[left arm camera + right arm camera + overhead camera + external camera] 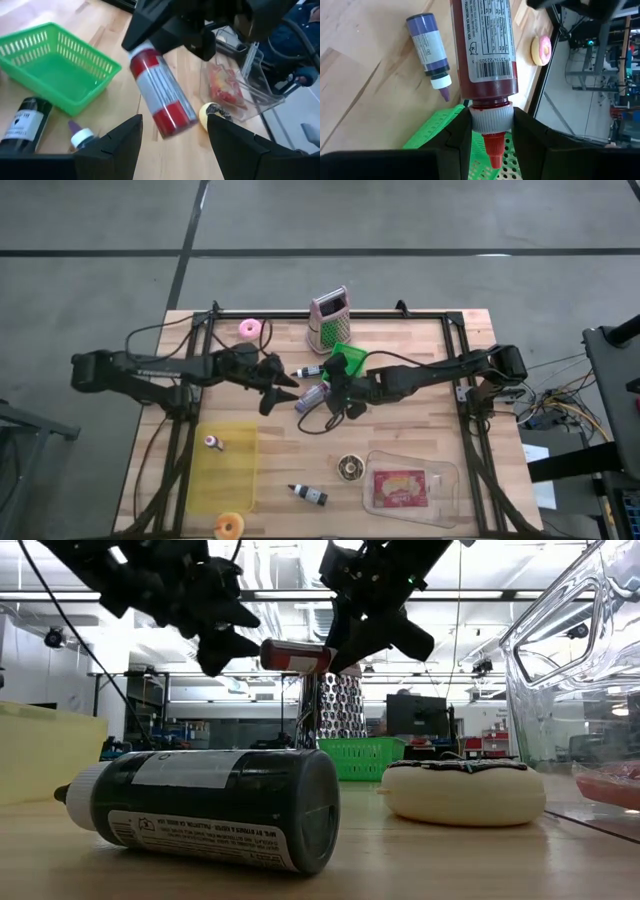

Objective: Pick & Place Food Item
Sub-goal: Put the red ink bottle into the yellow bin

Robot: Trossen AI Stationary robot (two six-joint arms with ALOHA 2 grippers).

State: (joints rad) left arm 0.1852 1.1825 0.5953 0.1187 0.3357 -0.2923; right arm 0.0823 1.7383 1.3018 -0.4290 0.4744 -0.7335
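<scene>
A red sauce bottle (487, 55) with a white label, a white cap and a red nozzle is held in the air over the table's middle by my right gripper (491, 131), which is shut on it. The bottle also shows in the left wrist view (160, 95) and the low view (295, 656). My left gripper (174, 125) is open; its two fingers stand wide apart on either side of the bottle's base end without touching it. In the high view my left gripper (278, 387) and my right gripper (338, 392) face each other. My right gripper pinches the bottle's white cap (491, 117) between its two fingers, with the nozzle pointing back toward the wrist. The fingers come slanting down from the table's right side, and the bottle's body runs on beyond them toward the left arm. The bottle is lifted clear of the table, lying about level.
A purple bottle (430, 50) lies on the table under the held one. A green basket (347, 361), a black bottle (305, 371), a grater (328, 320) and a pink donut (249, 330) stand farther back. A yellow tray (235, 480), a clear food container (410, 488), donuts and another black bottle (308, 494) lie nearer.
</scene>
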